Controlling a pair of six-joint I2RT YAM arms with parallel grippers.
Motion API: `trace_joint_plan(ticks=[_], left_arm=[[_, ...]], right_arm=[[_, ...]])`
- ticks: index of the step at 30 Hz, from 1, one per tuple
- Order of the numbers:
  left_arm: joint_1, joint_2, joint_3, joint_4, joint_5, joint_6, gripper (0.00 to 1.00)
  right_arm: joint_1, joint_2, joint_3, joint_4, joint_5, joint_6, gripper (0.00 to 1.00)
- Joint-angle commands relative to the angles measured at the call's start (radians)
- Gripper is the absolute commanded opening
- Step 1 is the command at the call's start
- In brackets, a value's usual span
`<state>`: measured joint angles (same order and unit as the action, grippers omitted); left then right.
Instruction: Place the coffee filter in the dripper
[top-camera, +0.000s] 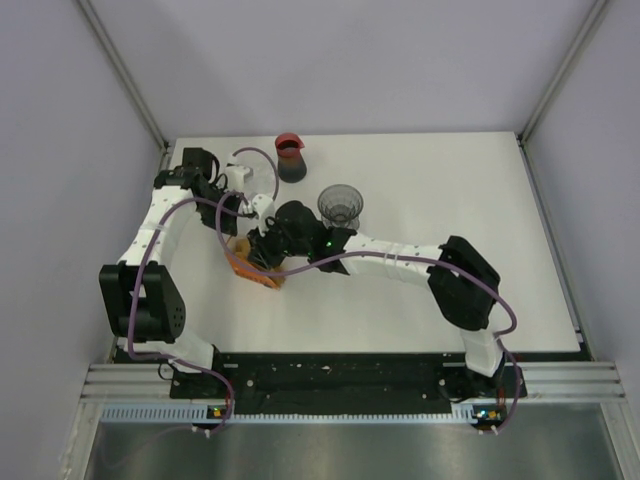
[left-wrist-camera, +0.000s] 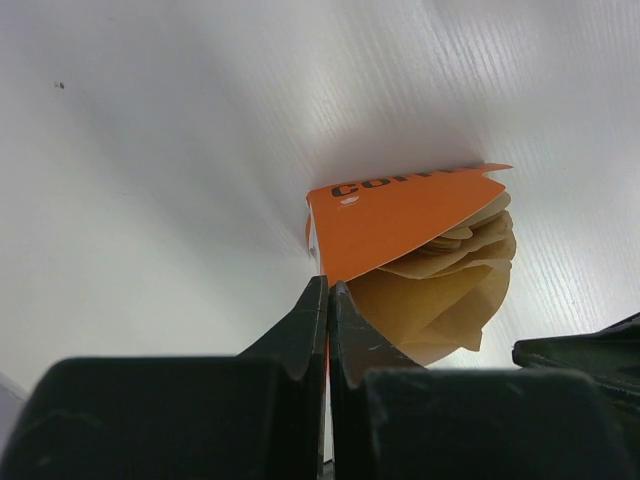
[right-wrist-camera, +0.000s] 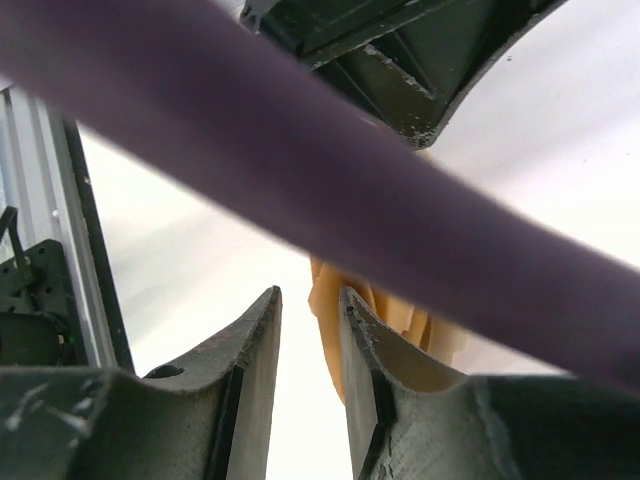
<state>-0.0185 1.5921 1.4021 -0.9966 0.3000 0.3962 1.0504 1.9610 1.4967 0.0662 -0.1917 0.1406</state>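
An orange coffee filter packet (top-camera: 256, 270) is held up above the white table left of centre, with brown paper filters (left-wrist-camera: 450, 290) fanning out of its open side. My left gripper (left-wrist-camera: 327, 285) is shut on the edge of the packet (left-wrist-camera: 400, 220). My right gripper (right-wrist-camera: 310, 295) is slightly open and empty, right at the filters (right-wrist-camera: 328, 330), whose edges lie beside and behind its right finger (right-wrist-camera: 365, 350). In the top view both grippers meet over the packet, left (top-camera: 244, 242) and right (top-camera: 268, 250). The dark translucent dripper (top-camera: 340, 203) stands upright and empty behind the right wrist.
A black and red server (top-camera: 290, 157) stands at the table's back edge. The left arm's purple cable (right-wrist-camera: 330, 170) crosses the right wrist view. The right finger (left-wrist-camera: 585, 355) shows at the edge of the left wrist view. Walls enclose the table.
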Motion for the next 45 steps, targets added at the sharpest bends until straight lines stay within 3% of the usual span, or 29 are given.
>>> trace_joint_plan(ticks=[1, 15, 30, 32, 35, 45], left_arm=[[0.005, -0.026, -0.011, -0.025, 0.024, 0.012, 0.0], [0.003, -0.027, -0.017, -0.027, 0.034, 0.013, 0.0], [0.005, -0.012, -0.012, -0.028, 0.045, 0.009, 0.0], [0.005, -0.012, -0.012, -0.027, 0.044, 0.007, 0.0], [0.003, -0.012, -0.011, -0.028, 0.042, 0.01, 0.0], [0.005, -0.003, -0.006, -0.019, 0.031, 0.006, 0.0]], right_arm=[[0.014, 0.03, 0.065, 0.003, -0.017, 0.033, 0.27], [0.014, 0.142, 0.22, -0.166, 0.113, 0.146, 0.22], [0.014, 0.229, 0.287, -0.198, 0.064, 0.139, 0.31], [0.014, 0.237, 0.292, -0.2, 0.074, 0.129, 0.23], [0.016, 0.231, 0.298, -0.207, 0.078, 0.113, 0.0], [0.014, 0.078, 0.251, -0.204, 0.04, 0.06, 0.0]])
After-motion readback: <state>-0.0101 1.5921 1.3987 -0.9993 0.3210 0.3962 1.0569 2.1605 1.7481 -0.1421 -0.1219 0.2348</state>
